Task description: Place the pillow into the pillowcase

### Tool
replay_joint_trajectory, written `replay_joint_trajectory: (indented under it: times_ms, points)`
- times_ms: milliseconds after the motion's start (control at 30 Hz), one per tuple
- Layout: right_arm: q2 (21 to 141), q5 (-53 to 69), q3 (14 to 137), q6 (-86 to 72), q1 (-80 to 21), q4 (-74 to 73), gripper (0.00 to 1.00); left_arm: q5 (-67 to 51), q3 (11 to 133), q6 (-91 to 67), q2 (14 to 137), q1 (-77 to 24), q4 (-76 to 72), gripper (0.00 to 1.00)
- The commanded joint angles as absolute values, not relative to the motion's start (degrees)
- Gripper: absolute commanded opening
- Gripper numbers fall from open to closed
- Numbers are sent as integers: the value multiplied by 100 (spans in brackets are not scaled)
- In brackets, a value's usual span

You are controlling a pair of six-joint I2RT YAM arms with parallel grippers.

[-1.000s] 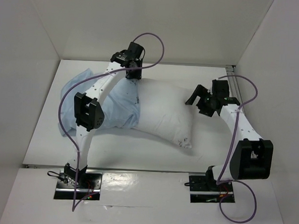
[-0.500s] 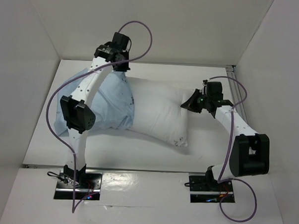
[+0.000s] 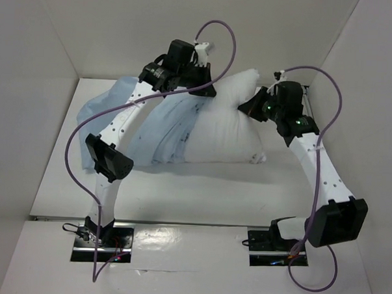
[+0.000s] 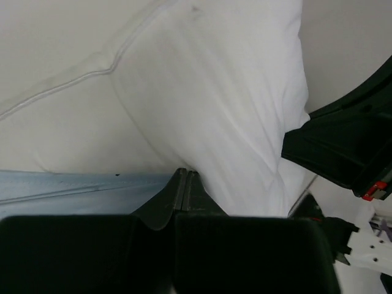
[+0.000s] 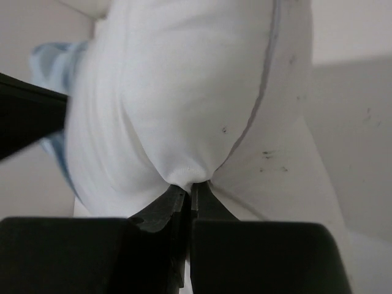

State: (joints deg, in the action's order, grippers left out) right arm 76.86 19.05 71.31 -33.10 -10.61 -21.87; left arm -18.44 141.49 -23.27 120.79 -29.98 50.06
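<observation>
The white pillow (image 3: 226, 129) stands tilted up on its long edge at the back of the table, its left part inside the light blue pillowcase (image 3: 164, 129). My left gripper (image 3: 201, 92) is shut at the raised top edge, where the pillowcase mouth meets the pillow. In the left wrist view its closed tips (image 4: 185, 174) sit right on the line between the pillowcase (image 4: 73, 190) and the pillow (image 4: 214, 92). My right gripper (image 3: 253, 107) is shut on a pinch of the pillow's upper right side. The right wrist view shows that gripper (image 5: 191, 187) with pillow (image 5: 184, 79) fabric bunched between its tips.
White walls enclose the table (image 3: 201, 186) on the left, back and right. A metal rail (image 3: 308, 103) runs along the back right side. Purple cables (image 3: 217, 31) loop above both arms. The right gripper's dark body (image 4: 343, 147) shows close by in the left wrist view.
The right gripper has closed on the pillow. Both arms have risen and drawn together, lifting the pillow and pillowcase from flat to tilted upright.
</observation>
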Motion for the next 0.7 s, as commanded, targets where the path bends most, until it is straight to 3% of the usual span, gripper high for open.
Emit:
replay_joint_trajectory:
  times_ms: [0,100,300,433,467,500,533,567,667]
  points:
    - [7067,1943,7796,-3515,-1449,-1845,0,-3681,14381,-3197,11787,-3716,3229,0]
    - [6874,1609,7393,-3752,-1573,-1846,0,-3902,14265,-3532,11786,-4006,2936,0]
    - [6443,863,5013,-4560,-1635,-1293,0,-3394,13939,-3595,12102,-3939,2794,0]
    - [6249,615,3808,-5000,-1564,-669,0,-3322,14501,-3323,12646,-3779,3216,0]
    - [6249,615,3736,-5097,-1512,-590,0,-3322,14502,-3270,12647,-3779,3330,6]
    - [6380,702,3735,-5150,-1451,-345,0,-3322,14302,-3035,12647,-3779,3583,23]
    - [6442,703,3735,-5203,-1450,-343,0,-3322,14169,-2867,12543,-3779,3786,44]
    - [6512,703,3831,-5203,-1450,-230,0,-3113,14029,-2683,12429,-3779,4006,73]
    - [6863,843,4227,-5028,-1397,-237,0,-1919,13388,-2040,11665,-3779,4734,93]
